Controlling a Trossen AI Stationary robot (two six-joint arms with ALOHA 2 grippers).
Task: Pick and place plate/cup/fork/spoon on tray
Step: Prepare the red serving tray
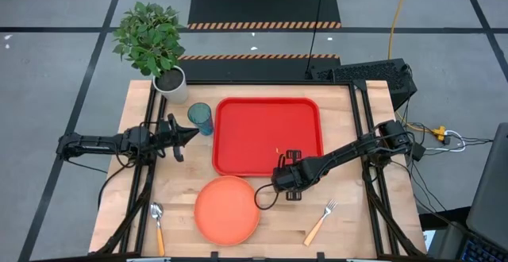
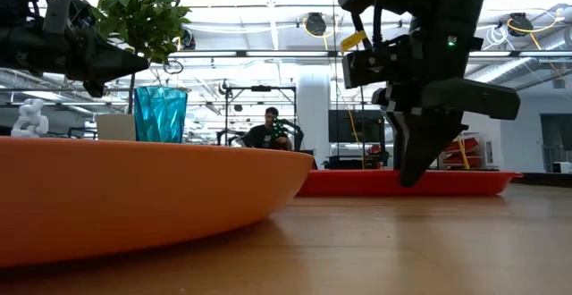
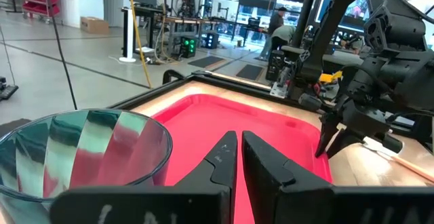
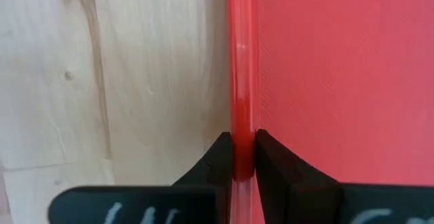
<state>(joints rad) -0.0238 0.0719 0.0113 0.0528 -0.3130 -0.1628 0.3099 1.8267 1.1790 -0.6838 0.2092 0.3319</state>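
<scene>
Right pincer (image 4: 235, 157) pinches the red tray's rim.

The tray (image 1: 262, 131) lies flat on the table (image 1: 357, 222). The left pincer (image 1: 190, 135) is pressed together with nothing in it, near the blue cup (image 1: 201, 118) just beside the tray. The orange plate (image 1: 227, 209) sits below the tray, with the spoon (image 1: 157, 224) and the fork (image 1: 321, 221) on either side.

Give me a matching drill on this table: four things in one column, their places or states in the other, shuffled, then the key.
1. cup
2. spoon
3. fork
4. tray

A. lies on the wood, right of the plate
B. rim pinched by the right hand
C. stands beside the tray's left edge
D. lies on the wood, left of the plate

Pairs: 1-C, 2-D, 3-A, 4-B
</scene>
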